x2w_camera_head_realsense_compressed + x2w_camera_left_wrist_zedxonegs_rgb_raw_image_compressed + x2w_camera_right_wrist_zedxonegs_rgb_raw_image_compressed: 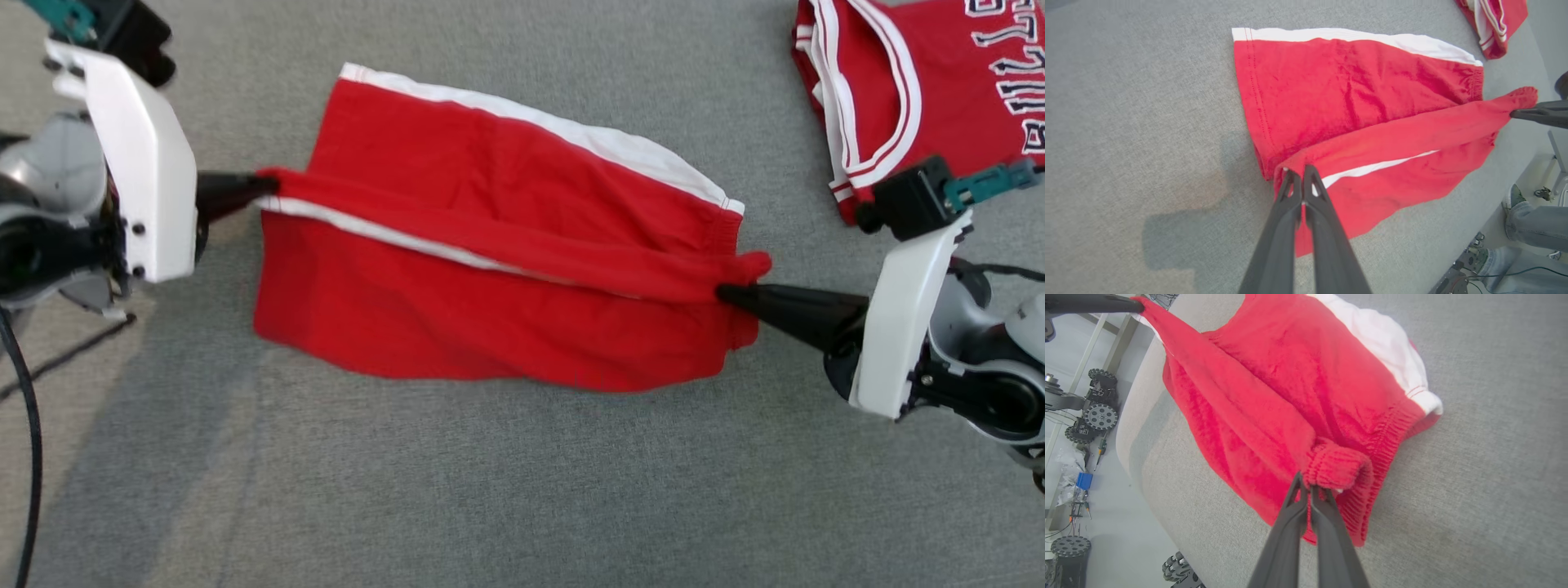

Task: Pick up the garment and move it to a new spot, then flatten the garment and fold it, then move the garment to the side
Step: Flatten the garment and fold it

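Wide grey surface [506, 506] around red shorts [490, 327], ends pinched in closed left hand [268, 184] and closed right hand [723, 292]

Garment [490, 343]: reads red with white side stripes. White side stripe [571, 135] along the edge farthest from both fingertips; thin stripe [367, 229], also white, running out from the left gripper [265, 186] tips. Gathered red waistband [1339, 469] at the right gripper [727, 294] tips. Fingers on both grippers matte black; forearm shells [143, 163] behind them plain white, teal connector [988, 184] above the right one. Surface [490, 490] beneath: mottled grey weave, darker grey shadow patches under the left fingers. Jersey [955, 73] beyond the right gripper: red, white double-line trim, white lettering outlined dark. Black cable [33, 441] behind the left wrist. Person's jeans [1535, 224] past the right fingers, left wrist view: faded blue-grey.
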